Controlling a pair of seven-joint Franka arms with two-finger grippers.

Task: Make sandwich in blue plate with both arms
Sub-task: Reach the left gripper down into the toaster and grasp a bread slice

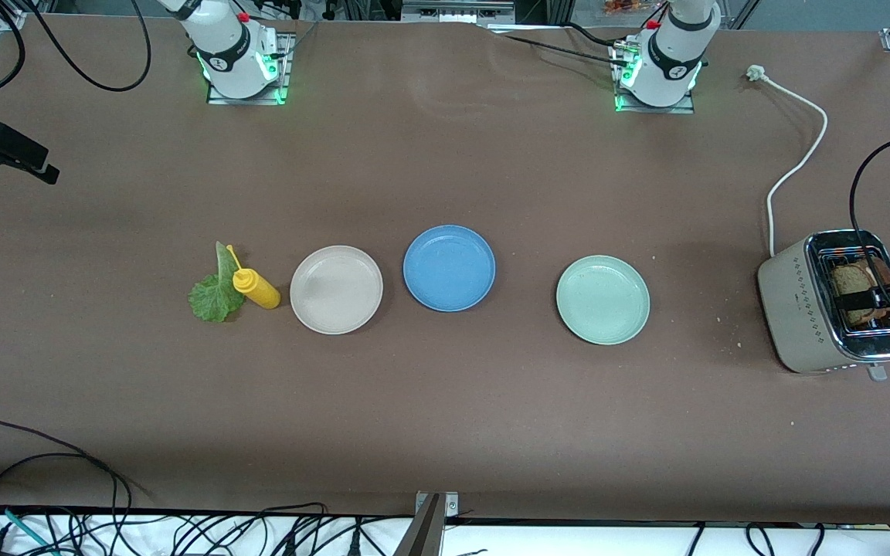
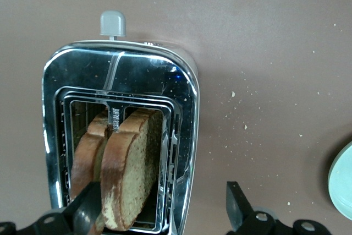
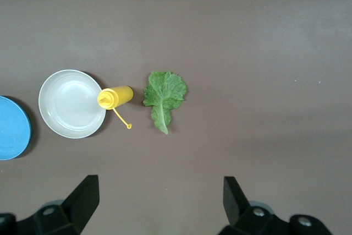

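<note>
Toaster (image 1: 804, 301), yellow bottle (image 1: 257, 288), three plates (image 1: 336, 290)

table (image 1: 445, 401): brown matte cover | near edge: black cables (image 1: 66, 525) | light: even, soft shadows

A brown table (image 1: 445, 401) carries three plates in a row: a beige plate (image 1: 336, 289) toward the right arm's end, the blue plate (image 1: 449, 268) in the middle and slightly farther from the front camera, and a mint-green plate (image 1: 602, 299) toward the left arm's end. Beside the beige plate stands a yellow squeeze bottle (image 1: 257, 288), close to a lettuce leaf (image 1: 215, 296). A toaster (image 1: 800, 301) sits at the left arm's end, its white cord (image 1: 796, 166) trailing across the table.
</note>
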